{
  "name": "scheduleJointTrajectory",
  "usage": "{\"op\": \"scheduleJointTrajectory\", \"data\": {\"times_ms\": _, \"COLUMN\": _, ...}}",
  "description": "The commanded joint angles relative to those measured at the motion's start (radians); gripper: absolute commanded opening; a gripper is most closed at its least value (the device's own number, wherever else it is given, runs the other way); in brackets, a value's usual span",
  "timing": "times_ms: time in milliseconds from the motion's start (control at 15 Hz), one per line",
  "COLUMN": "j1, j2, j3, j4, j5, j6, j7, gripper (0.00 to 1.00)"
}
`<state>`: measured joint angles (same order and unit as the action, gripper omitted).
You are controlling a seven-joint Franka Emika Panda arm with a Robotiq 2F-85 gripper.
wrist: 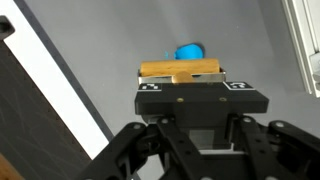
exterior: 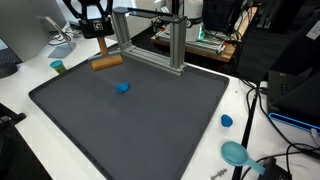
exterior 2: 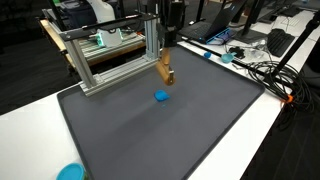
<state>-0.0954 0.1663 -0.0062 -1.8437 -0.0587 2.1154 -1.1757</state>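
Fingers (wrist: 152,90) tight around 1 wooden roller (wrist: 180,69), 1 small blue piece (exterior: 123,87) on 1 dark mat (exterior: 150,125) nearby

The claw (exterior 2: 165,54) holds a wooden roller (exterior 2: 166,72) near a blue piece (exterior 2: 161,96).

metal frame (exterior 2: 120,68) crowds the tool (exterior 2: 164,52); mat (exterior 2: 170,130) lies open.

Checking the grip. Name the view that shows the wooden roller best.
In the wrist view the wooden roller shows full length under the claw. The wrist view gives a close look at its whole length; in an exterior view the roller looks small, far off.
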Motion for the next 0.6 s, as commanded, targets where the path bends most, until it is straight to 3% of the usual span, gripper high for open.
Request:
{"op": "scheduleJointTrajectory", "data": {"times_ms": 0, "j1": -0.046, "j2": -0.064, "j3": 0.004, "j4": -0.089, "j5": 0.177, "j6": 0.044, "j7": -0.26, "gripper": 0.22}}
{"op": "scheduleJointTrajectory", "data": {"times_ms": 200, "j1": -0.077, "j2": -0.029, "j3": -0.013, "j4": -0.063, "j5": 0.343, "j6": -0.049, "j7": -0.425, "gripper": 0.22}}
{"op": "scheduleJointTrajectory", "data": {"times_ms": 267, "j1": -0.046, "j2": -0.024, "j3": -0.017, "j4": -0.063, "j5": 0.256, "j6": -0.005, "j7": -0.336, "gripper": 0.47}}
{"op": "scheduleJointTrajectory", "data": {"times_ms": 400, "j1": -0.062, "j2": -0.016, "j3": -0.023, "j4": -0.064, "j5": 0.304, "j6": -0.03, "j7": -0.389, "gripper": 0.47}}
{"op": "scheduleJointTrajectory", "data": {"times_ms": 467, "j1": -0.065, "j2": -0.015, "j3": -0.024, "j4": -0.064, "j5": 0.308, "j6": -0.033, "j7": -0.396, "gripper": 0.22}}
{"op": "scheduleJointTrajectory", "data": {"times_ms": 533, "j1": -0.063, "j2": -0.004, "j3": -0.026, "j4": -0.066, "j5": 0.294, "j6": -0.002, "j7": -0.392, "gripper": 0.22}}
